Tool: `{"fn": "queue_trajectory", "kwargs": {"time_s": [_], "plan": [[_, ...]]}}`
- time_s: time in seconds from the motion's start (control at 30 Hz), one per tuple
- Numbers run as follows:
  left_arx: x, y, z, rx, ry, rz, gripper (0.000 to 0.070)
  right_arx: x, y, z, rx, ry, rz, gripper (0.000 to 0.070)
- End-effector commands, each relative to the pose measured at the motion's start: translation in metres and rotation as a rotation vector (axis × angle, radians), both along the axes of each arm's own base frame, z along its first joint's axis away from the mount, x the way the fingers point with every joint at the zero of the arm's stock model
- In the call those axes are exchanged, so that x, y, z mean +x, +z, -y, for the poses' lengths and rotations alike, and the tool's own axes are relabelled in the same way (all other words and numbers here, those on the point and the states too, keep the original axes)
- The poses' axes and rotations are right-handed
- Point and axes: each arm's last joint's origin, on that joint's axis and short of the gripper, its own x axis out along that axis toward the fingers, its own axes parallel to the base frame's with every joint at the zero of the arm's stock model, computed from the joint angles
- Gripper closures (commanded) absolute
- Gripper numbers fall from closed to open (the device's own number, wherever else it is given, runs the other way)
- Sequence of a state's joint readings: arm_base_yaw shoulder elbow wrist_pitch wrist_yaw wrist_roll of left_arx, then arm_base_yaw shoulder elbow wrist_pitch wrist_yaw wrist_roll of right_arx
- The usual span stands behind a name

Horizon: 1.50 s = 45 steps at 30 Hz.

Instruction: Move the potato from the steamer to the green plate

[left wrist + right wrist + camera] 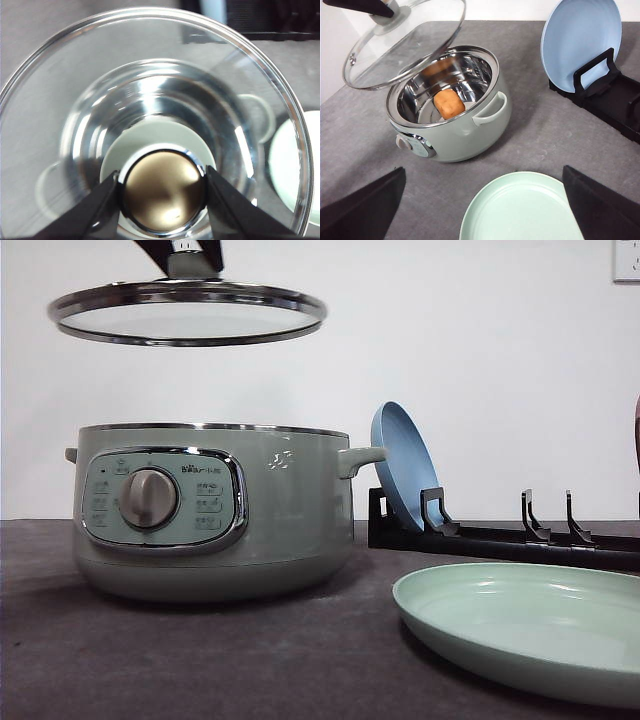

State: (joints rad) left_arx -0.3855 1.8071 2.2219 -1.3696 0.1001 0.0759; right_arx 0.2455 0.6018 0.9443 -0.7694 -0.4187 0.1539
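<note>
The orange-brown potato (449, 103) lies inside the open sage-green steamer (210, 510), against its steel wall. The glass lid (187, 313) hangs well above the pot, slightly tilted. My left gripper (162, 192) is shut on the lid's knob (162, 187); it also shows at the top of the front view (188, 258). The pale green plate (520, 210) lies empty on the table to the right of the steamer (447, 107). My right gripper (484, 172) hovers open above the near side of that plate, holding nothing.
A black dish rack (500, 538) stands behind the green plate (530, 625), with a blue plate (400, 465) upright in its left slot. The dark grey tabletop (530, 135) shows between steamer, rack and plate. A white wall backs the table.
</note>
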Motion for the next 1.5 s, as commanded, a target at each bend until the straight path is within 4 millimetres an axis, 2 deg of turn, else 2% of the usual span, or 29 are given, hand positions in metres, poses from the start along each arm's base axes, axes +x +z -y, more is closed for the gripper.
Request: {"fn": "queue_trajectory", "kwargs": {"time_s": [0.0,0.53,0.7,0.83,0.97,1.13,1.47], "plan": [[-0.006,0.02,-0.011,-0.033,0.03,0.083,0.0699,0.001,0.002,0.0,-0.005,0.003,0.011,0.0067],[0.008,0.025,-0.12,-0.021,0.371,0.092,0.0699,0.001,0.002,0.0,-0.003,0.004,0.015,0.0067],[0.008,0.024,-0.141,-0.021,0.442,0.088,0.0699,0.002,0.004,-0.001,0.007,0.004,0.023,0.0087],[0.007,0.024,-0.15,-0.02,0.471,0.088,0.0699,0.013,0.01,-0.005,0.015,0.009,0.002,0.0101],[0.007,0.025,-0.155,-0.019,0.484,0.09,0.0699,0.034,0.018,-0.016,0.005,0.056,-0.042,0.0101],[0.007,0.025,-0.157,-0.018,0.493,0.09,0.0699,0.071,0.027,-0.042,-0.04,0.146,-0.099,0.0101],[0.007,0.024,-0.161,-0.017,0.505,0.089,0.0699,0.162,0.037,-0.13,-0.215,0.383,-0.219,0.0101]]}}
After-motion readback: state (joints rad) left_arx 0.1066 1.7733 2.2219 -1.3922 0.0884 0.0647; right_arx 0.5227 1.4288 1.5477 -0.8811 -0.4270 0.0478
